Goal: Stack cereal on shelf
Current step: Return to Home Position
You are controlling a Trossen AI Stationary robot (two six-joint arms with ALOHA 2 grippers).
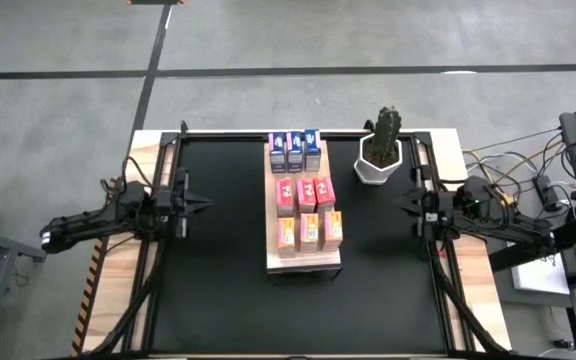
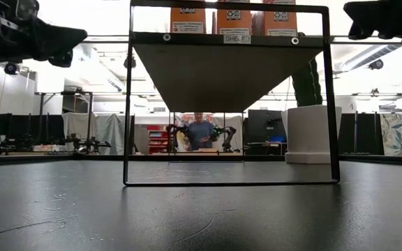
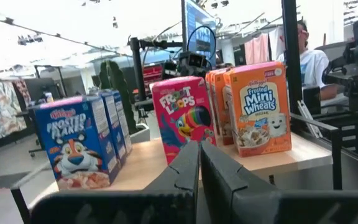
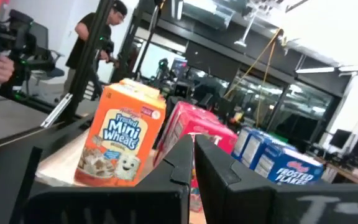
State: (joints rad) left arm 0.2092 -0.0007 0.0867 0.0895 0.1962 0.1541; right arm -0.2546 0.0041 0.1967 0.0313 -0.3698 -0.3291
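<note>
At the left edge of the black mat [image 1: 218, 290] the left gripper [image 1: 204, 203] hangs above the table, well apart from the shelf, its two fingers pressed together with only a thin seam between them (its own wrist camera shows this plainly) and nothing held. In the middle of the mat stands the shelf [image 1: 303, 263], a long light wood board raised on a thin black frame. The cereal is on it in three groups of three: blue boxes [image 1: 295, 150] at the far end, pink-red boxes [image 1: 304, 192] in the middle, and orange boxes [image 1: 308, 231] toward the near end, with a strip of bare wood in front of them. All the boxes stand upright, and within each group they sit side by side, touching or nearly so. Just right of the blue boxes, on the mat beside the shelf, a cactus [image 1: 386, 125] stands in a white pot [image 1: 373, 170]. Farther right, the right gripper [image 1: 404, 206] hovers at the mat's right edge, level with the left one and pointing toward the shelf, its fingers likewise closed against each other and empty. In the room beyond the table a person [image 2: 199, 132] stands.
</note>
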